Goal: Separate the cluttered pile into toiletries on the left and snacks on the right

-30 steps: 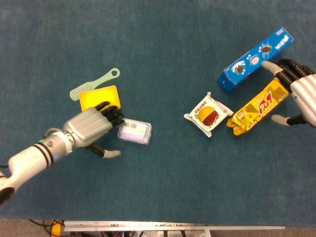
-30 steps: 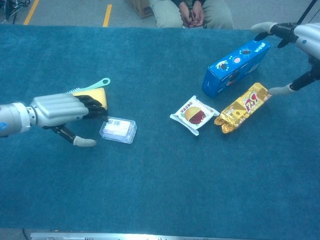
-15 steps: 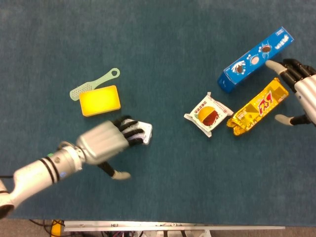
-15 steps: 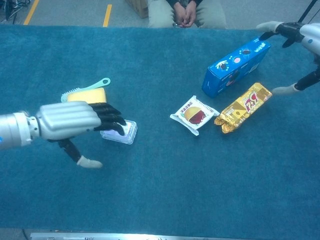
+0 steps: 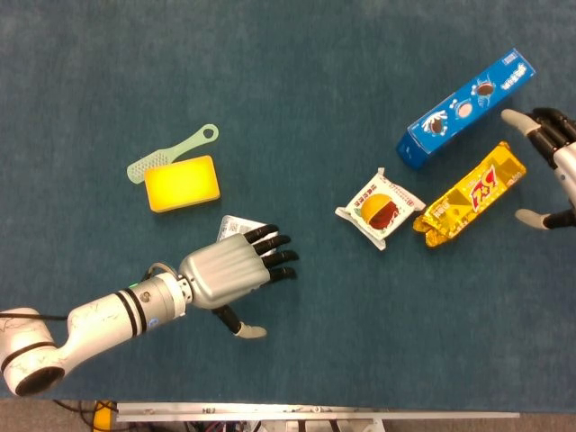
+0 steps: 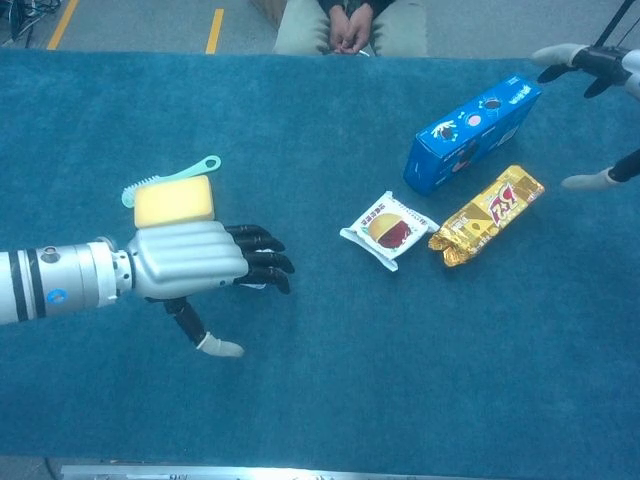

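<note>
Left robot hand (image 5: 229, 274) flat, fingers extended, thumb down; right robot hand (image 5: 551, 166) spread, empty.

A robot lab or test hall: a bench (image 6: 330, 400) under blue carpet, yellow floor tape (image 6: 215, 28) beyond it, and a seated onlooker (image 6: 345, 20) with clasped hands.

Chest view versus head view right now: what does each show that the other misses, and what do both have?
Only the chest view shows a seated person's clasped hands beyond the table and the floor's yellow line. The head view shows more of the clear plastic box under the left hand. Both show the yellow sponge, green brush, blue cookie box, burger snack packet, gold snack bag and right hand.
</note>
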Tool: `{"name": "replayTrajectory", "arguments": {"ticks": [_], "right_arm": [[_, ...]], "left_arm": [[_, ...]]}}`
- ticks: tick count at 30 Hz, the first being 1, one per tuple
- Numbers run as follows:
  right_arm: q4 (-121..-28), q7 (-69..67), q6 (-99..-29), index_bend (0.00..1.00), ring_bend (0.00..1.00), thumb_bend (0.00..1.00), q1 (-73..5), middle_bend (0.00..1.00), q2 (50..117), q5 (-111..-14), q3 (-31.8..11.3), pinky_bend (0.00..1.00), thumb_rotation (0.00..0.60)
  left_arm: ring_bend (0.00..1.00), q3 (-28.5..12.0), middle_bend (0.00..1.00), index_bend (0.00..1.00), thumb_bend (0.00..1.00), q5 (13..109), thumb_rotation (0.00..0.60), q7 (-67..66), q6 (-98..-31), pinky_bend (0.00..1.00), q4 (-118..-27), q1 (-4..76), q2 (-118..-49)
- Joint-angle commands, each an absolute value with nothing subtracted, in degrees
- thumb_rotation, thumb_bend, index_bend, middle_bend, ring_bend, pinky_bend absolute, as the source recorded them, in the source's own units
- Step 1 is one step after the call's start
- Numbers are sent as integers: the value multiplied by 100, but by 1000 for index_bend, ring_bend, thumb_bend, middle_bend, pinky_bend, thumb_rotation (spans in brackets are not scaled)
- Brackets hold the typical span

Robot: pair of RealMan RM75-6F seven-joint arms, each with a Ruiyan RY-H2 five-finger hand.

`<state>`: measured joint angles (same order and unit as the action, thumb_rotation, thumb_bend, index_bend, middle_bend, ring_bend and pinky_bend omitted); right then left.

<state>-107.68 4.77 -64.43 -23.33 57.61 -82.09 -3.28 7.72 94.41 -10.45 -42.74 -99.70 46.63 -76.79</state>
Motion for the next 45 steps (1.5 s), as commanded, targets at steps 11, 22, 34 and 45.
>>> {"name": "replayTrajectory", "arguments": {"ticks": [11,22,34,45], "right_arm": [[-10858,525,-6462,76,122,0,-2296,202,5737,-8179,-329,250,600],[-10937,646,-6442,77,122,0,-2305,202,5735,-8123,-355,250,600],[-11005,885,-6406,76,122,0,-2365,202,5780,-8051,-407,250,600],[-10709,1381,-5764,76,122,0,-2846,202,5885,-7681,-567,253,600]], "left_arm": [[22,896,101,171,185,9493,242,-960,-4322,38,-9488,4584,-7908],[22,1060,100,171,185,9629,246,-1013,-4390,38,-9076,4539,-7760],[22,982,100,171,185,9317,241,-962,-4414,38,-8794,4439,-7546],[22,875,101,171,185,8867,245,-852,-4654,38,-9491,4225,-6736]]}}
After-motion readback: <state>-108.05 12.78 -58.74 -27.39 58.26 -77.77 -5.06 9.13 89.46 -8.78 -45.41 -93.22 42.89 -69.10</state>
